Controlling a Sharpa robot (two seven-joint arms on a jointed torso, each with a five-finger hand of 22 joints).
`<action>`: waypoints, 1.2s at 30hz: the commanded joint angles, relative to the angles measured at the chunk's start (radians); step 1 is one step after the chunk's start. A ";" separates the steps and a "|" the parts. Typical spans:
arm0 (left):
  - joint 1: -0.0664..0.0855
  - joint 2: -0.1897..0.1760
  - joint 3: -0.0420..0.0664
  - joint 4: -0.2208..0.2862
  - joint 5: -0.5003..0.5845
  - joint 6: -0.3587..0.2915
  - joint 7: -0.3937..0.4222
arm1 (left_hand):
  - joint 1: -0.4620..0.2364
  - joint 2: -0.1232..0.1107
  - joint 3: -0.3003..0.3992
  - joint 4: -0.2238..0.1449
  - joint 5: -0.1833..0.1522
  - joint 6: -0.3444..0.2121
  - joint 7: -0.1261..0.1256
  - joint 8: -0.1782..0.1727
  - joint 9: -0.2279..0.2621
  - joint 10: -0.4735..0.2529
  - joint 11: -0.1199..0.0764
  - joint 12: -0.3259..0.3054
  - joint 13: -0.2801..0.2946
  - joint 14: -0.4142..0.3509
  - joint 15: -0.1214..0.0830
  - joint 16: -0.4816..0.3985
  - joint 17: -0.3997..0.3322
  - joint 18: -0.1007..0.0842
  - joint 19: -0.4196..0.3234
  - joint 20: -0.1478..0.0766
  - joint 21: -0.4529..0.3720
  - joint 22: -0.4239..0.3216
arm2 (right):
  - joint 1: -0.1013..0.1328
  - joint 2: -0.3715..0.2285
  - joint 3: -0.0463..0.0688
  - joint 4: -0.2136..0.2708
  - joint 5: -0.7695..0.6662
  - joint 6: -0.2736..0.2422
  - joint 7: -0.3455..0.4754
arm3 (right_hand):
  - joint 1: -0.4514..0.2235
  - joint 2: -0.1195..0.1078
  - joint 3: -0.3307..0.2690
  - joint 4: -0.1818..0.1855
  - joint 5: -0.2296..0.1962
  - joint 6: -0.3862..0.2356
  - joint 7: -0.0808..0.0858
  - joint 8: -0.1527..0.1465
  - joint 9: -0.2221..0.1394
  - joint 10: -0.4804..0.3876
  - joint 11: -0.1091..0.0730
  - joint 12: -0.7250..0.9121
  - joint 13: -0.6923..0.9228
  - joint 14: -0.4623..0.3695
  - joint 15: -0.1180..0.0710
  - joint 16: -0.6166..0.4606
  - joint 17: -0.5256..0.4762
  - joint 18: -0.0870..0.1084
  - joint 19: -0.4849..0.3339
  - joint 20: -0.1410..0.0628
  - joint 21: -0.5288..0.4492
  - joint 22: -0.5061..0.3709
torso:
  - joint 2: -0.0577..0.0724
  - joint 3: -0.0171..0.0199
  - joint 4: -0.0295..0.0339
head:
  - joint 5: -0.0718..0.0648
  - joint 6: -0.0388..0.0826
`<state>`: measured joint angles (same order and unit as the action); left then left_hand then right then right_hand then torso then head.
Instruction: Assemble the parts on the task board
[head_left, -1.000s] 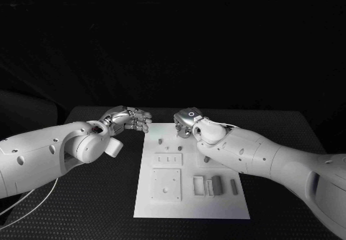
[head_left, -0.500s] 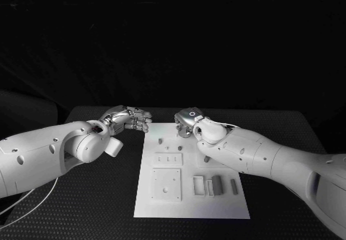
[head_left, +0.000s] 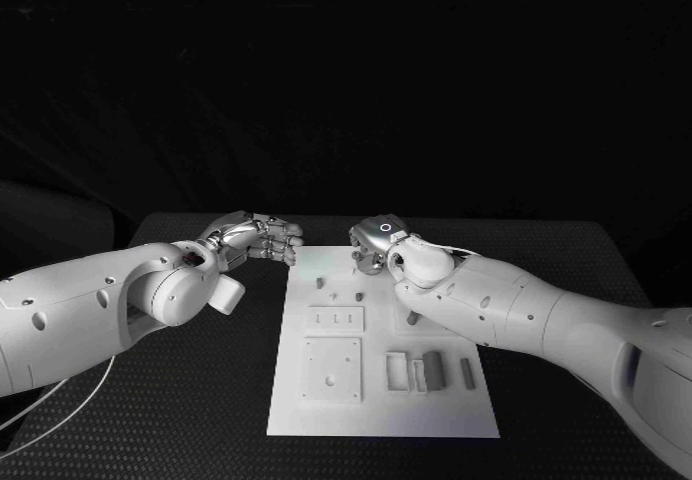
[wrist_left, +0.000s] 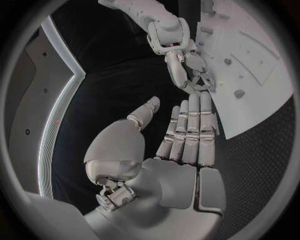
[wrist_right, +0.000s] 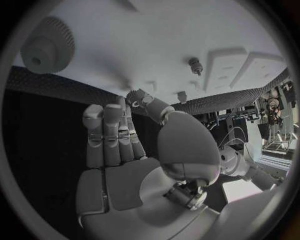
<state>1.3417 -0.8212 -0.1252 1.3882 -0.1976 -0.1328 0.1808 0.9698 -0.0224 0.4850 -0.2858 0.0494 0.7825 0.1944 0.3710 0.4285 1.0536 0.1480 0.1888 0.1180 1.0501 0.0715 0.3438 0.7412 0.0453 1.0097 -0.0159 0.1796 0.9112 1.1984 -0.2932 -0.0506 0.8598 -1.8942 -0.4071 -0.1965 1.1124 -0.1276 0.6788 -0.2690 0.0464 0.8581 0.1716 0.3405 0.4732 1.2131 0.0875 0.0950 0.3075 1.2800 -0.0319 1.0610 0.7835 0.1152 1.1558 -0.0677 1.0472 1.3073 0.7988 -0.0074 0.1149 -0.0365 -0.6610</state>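
Small grey parts (head_left: 430, 365) on white board (head_left: 433, 420): rigid, light, likely slippery; pinch by long sides. Left hand (head_left: 260, 238) part open, empty. Right hand (head_left: 372, 245): grip indiscernible.

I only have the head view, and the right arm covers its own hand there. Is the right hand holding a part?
Observer: In the right wrist view the right hand has a bare palm. Its thumb tip sits close to its fingertips, and I cannot tell if anything is pinched there.
Operator: And the left hand?
Observer: The left wrist view shows the left hand with its fingers straight and side by side, thumb apart, nothing in it.
Operator: Anything on the board beyond the right hand?
Observer: A round toothed part lies on the task board, past the fingertips.
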 joint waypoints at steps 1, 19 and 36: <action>0.002 0.003 0.001 -0.001 -0.002 0.011 0.006 | -0.011 -0.002 -0.007 0.000 0.001 -0.002 0.003 -0.004 -0.001 0.007 0.003 -0.004 0.000 0.004 0.006 -0.007 0.001 0.015 0.000 -0.005 -0.006 -0.001 | 0.000 -0.002 0.000 0.005 0.009 -0.029 -0.006 | -0.001 0.007 0.000 0.007 0.002 0.005 -0.002 0.007 0.002 0.004 -0.005 -0.004 0.002 0.003 0.002 0.007 -0.001 0.147 0.003 0.001 -0.001 0.013 | 0.001 0.0002 0.0008 | 0.000 0.000; 0.002 0.004 0.001 -0.002 -0.002 0.011 0.005 | -0.011 -0.002 -0.007 0.000 0.001 -0.001 0.003 -0.004 -0.001 0.008 0.003 -0.005 0.000 0.004 0.006 -0.008 0.002 0.015 0.000 -0.005 -0.006 -0.001 | 0.000 -0.008 0.000 0.010 0.025 -0.018 -0.005 | -0.010 -0.011 -0.004 0.011 0.002 0.004 -0.003 0.008 0.003 0.004 -0.006 -0.006 0.005 0.004 0.002 0.007 -0.003 0.147 0.005 -0.001 -0.001 0.013 | 0.000 -0.0018 0.0011 | -0.002 -0.005; 0.006 -0.008 0.001 -0.029 -0.002 0.003 0.009 | -0.011 -0.005 -0.008 -0.001 0.000 -0.001 0.003 -0.004 -0.001 0.008 0.003 -0.006 0.001 0.005 0.006 -0.009 0.003 0.015 0.000 -0.005 -0.007 -0.001 | 0.070 -0.175 0.049 0.194 0.151 0.080 0.041 | -0.021 -0.035 -0.004 0.025 0.002 -0.019 0.006 -0.003 0.000 -0.026 0.004 -0.024 0.002 0.000 0.011 0.004 -0.007 0.147 0.004 -0.001 -0.007 0.010 | -0.007 0.0046 -0.0179 | 0.007 0.023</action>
<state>1.3461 -0.8326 -0.1252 1.3620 -0.1980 -0.1335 0.1800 0.9657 -0.0265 0.4822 -0.2885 0.0494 0.7825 0.1944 0.3710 0.4288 1.0572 0.1515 0.1888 0.1180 1.0502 0.0715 0.3398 0.7429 0.0520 1.0097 -0.0158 0.1758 0.9114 1.2682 -0.4553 -0.0022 1.0447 -1.7931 -0.3940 -0.1827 1.0897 -0.1508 0.6746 -0.2484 0.0464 0.8450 0.1739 0.3404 0.4737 1.1950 0.0880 0.0733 0.3106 1.2777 -0.0295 1.0640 0.7783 0.1152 1.1536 -0.0652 1.0442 1.3081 0.7959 -0.0056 0.1053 -0.0321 -0.6434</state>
